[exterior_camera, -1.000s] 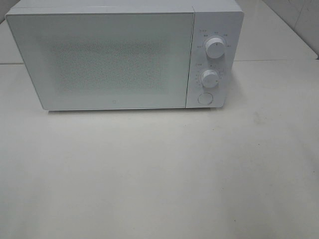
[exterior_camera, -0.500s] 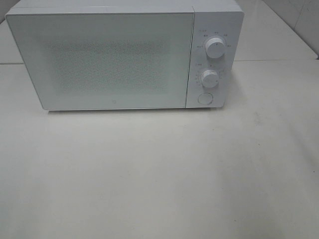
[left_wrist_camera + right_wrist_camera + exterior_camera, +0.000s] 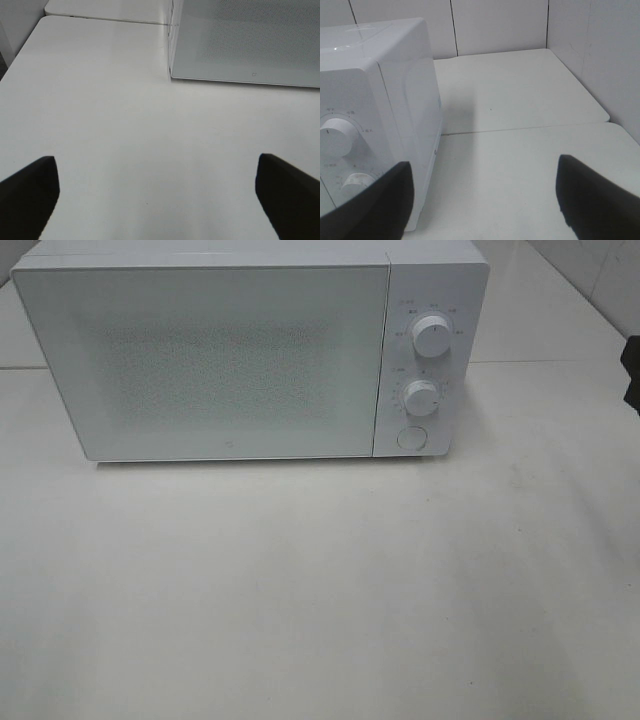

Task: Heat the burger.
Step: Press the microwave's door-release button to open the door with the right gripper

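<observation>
The burger is out of view in every frame. A white microwave [image 3: 250,360] stands at the back of the table with its door shut; its speckled window shows nothing inside. In the left wrist view my left gripper [image 3: 156,167] is open and empty over bare table, short of the microwave's front left corner [image 3: 172,75]. My right gripper [image 3: 484,172] is also open and empty, beside the microwave's control-panel side [image 3: 370,125]. A dark bit of the right arm [image 3: 633,365] shows at the right edge of the high view.
The microwave panel carries two round knobs [image 3: 431,336] [image 3: 421,397] and a round button [image 3: 411,437] below them. White table [image 3: 320,590] stretches in front. A wall [image 3: 600,60] rises to the right of the table and another behind it.
A dark part of the right arm has come into the high view at its right edge. The microwave has not changed.
</observation>
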`<state>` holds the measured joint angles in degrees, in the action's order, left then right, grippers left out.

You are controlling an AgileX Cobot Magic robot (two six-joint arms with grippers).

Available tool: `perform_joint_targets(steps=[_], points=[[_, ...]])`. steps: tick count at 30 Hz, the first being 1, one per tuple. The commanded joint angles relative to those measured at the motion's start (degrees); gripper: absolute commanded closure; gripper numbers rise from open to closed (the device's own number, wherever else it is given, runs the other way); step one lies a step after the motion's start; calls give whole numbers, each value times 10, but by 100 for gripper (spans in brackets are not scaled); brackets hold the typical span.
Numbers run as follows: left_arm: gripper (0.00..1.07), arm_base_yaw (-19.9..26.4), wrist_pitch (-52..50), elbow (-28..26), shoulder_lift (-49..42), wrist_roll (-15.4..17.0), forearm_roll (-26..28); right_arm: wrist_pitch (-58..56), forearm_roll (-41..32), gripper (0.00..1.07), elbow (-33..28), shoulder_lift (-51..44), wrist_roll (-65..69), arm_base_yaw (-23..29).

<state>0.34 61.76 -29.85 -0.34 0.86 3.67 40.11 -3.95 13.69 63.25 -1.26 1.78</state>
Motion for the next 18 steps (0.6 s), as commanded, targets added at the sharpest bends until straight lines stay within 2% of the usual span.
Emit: perform_joint_targets(steps=[1, 6, 7, 9, 10, 12, 13, 14, 16, 17, 18], points=[[7, 2, -5, 2, -10, 2, 5, 93, -2, 31, -22, 38, -18, -2], [7, 2, -5, 2, -10, 2, 5, 135, -28, 31, -33, 77, -18, 12], [7, 2, -5, 2, -10, 2, 5, 154, -55, 31, -37, 98, -19, 36], [7, 2, -5, 2, -10, 2, 5, 160, -68, 31, -37, 107, -22, 48], [7, 2, -5, 2, -10, 2, 5, 180, -101, 31, -37, 130, -32, 80], [7, 2, -5, 2, -10, 2, 5, 192, -117, 31, -37, 140, -40, 93], [7, 2, -5, 2, -10, 2, 5, 214, -148, 31, -37, 166, -57, 128], [7, 2, -5, 2, -10, 2, 5, 214, -148, 31, -37, 166, -57, 128], [7, 2, -5, 2, -10, 2, 5, 248, -211, 31, -37, 201, -80, 178], [7, 2, -5, 2, -10, 2, 5, 248, -211, 31, -37, 201, -80, 178], [7, 2, -5, 2, -10, 2, 5, 270, -259, 31, -37, 221, -100, 213]])
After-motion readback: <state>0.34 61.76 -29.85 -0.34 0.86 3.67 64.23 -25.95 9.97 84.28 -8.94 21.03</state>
